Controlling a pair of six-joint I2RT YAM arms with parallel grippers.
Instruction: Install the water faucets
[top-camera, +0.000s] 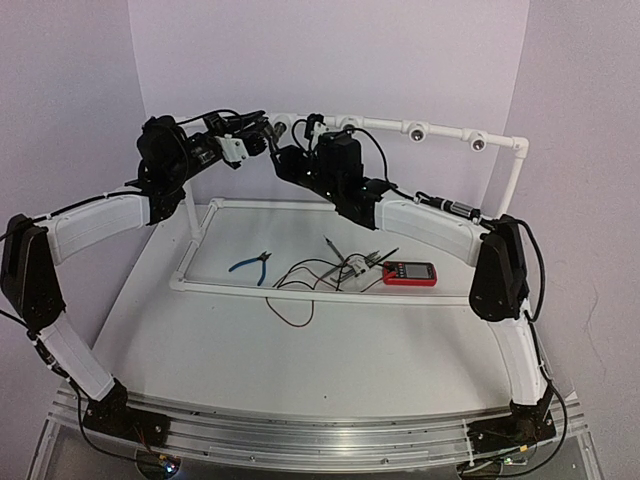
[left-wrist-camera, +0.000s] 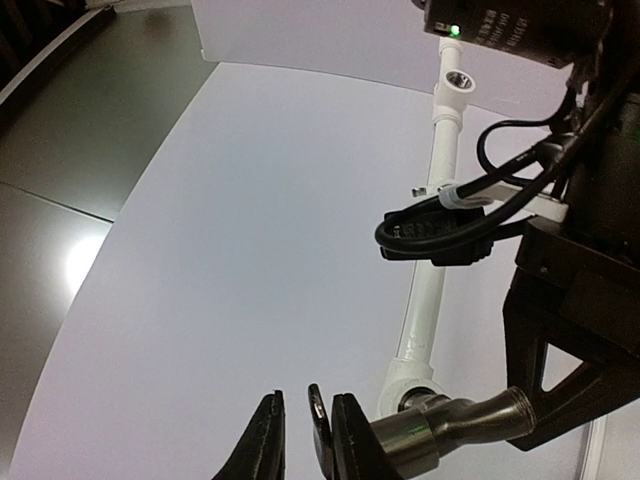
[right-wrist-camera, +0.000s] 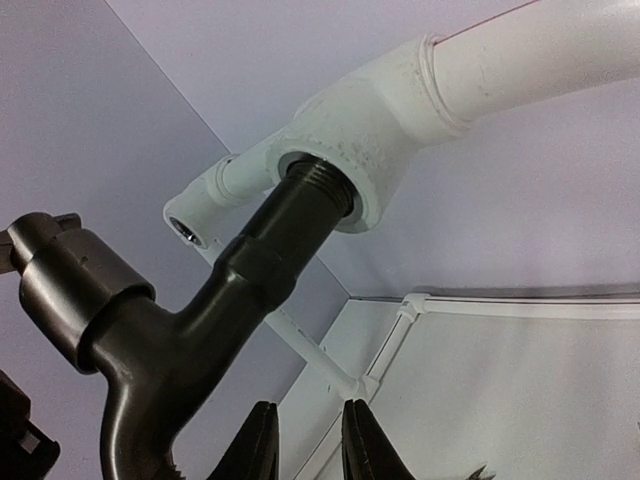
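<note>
Faucet (right-wrist-camera: 250, 270): threaded into pipe socket (right-wrist-camera: 350, 130), threads showing. Left claw (left-wrist-camera: 305, 420) apart, straddling its lever (left-wrist-camera: 318, 430); right claw (right-wrist-camera: 307, 412) apart, empty. Next, we judge: further turns.

I saw the white table (top-camera: 300, 350) carrying a white pipe frame (top-camera: 300, 289), base rectangle flat on the top. Inside it: blue-handled pliers (top-camera: 250, 265) left, red multimeter (top-camera: 410, 273) right, tangled wires (top-camera: 310, 272) and probes between them. One wire loop crossed the front pipe onto bare table
</note>
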